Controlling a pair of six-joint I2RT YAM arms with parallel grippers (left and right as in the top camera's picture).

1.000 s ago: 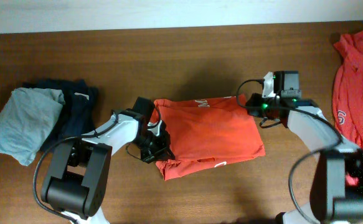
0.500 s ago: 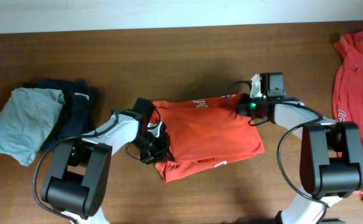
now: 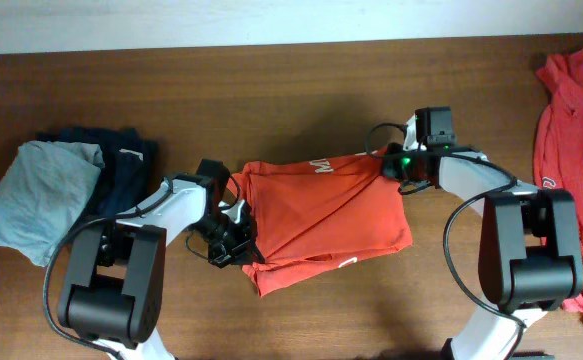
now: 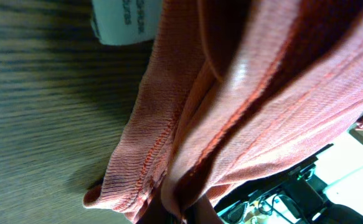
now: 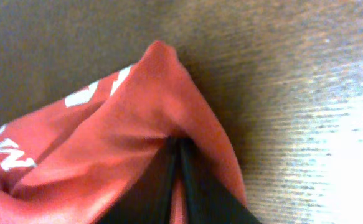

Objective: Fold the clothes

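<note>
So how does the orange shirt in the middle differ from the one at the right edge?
The middle shirt lies spread and partly folded; the edge shirt sits bunched in a long heap. The left hand and right hand pinch the middle shirt; no hand holds the edge shirt. Both are orange-red with white print.

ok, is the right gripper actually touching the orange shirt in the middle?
Touching. In the right wrist view the right gripper is shut on a raised corner of the orange shirt, with fabric pinched between the jaws.
</note>
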